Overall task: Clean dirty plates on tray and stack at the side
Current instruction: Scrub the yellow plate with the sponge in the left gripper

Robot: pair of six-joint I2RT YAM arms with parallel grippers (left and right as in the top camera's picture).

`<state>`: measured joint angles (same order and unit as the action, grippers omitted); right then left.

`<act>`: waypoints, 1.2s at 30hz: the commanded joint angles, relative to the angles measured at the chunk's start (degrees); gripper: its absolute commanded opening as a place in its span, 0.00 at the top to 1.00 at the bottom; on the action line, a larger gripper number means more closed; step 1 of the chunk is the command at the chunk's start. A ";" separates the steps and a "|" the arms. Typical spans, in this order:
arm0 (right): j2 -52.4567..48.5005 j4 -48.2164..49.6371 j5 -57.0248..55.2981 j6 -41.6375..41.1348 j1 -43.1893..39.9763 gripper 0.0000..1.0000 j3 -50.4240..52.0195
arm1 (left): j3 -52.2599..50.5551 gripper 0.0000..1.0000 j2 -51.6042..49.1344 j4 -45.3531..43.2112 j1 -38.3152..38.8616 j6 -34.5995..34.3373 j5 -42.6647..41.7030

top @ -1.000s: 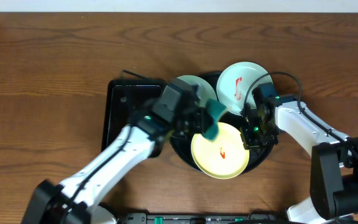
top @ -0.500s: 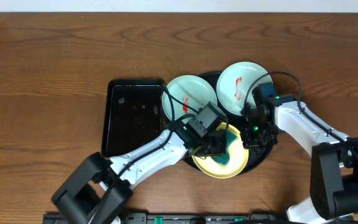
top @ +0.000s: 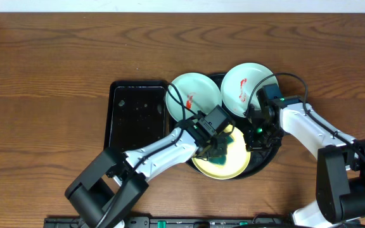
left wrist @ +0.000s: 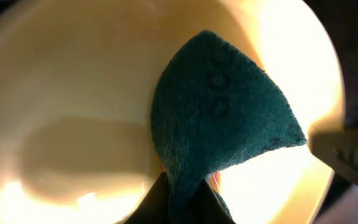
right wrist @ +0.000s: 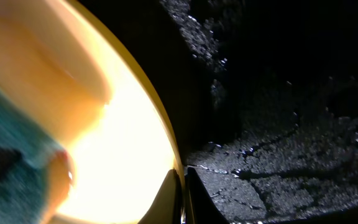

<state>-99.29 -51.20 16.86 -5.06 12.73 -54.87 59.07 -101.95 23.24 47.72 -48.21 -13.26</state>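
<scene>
Broadly, the table (top: pixel 56 63) has open wood at the far side and to the right for stacking; the rectangular tray (top: pixel 135 120) blocks the left. The round tray (top: pixel 266 157) is crowded. The left mint plate (top: pixel 198 92) and right mint plate (top: pixel 243 85), both smeared, overlap its far rim close to both arms and are liable to be knocked. The yellow plate (top: pixel 233 166) sits at its near edge. The sponge (left wrist: pixel 216 118), clamped in the left gripper (top: pixel 215 147), presses on it. The right gripper (right wrist: pixel 182 186) pinches only the thin rim, so hard scrubbing may slip or tip the plate.
</scene>
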 commanded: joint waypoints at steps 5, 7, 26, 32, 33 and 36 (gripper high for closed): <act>-0.48 0.22 -3.32 -0.48 -0.31 0.99 0.79 | -1.53 0.93 4.57 -2.60 -3.74 2.38 0.50; -0.48 0.24 -3.32 -0.48 -0.31 0.99 0.79 | -1.53 0.93 5.33 -4.57 -2.62 2.43 -4.74; -0.48 -0.26 -3.30 -0.48 -0.31 0.99 0.79 | -1.66 0.93 -1.70 -5.05 2.56 -3.93 5.70; -0.48 -0.46 -3.32 -0.48 -0.31 0.99 0.79 | -1.64 0.92 0.96 -2.89 -2.05 -2.36 6.47; -0.48 -0.48 -3.32 -0.48 -0.31 0.99 0.79 | -1.64 0.93 1.90 -2.73 -2.62 -1.27 6.47; -0.48 -0.70 -3.32 -0.48 -0.33 0.99 0.79 | -1.62 0.93 5.31 -2.01 -3.37 0.79 6.36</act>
<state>-99.29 -51.11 15.22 -5.45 12.73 -54.89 57.76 -100.53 20.53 45.50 -50.48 -10.85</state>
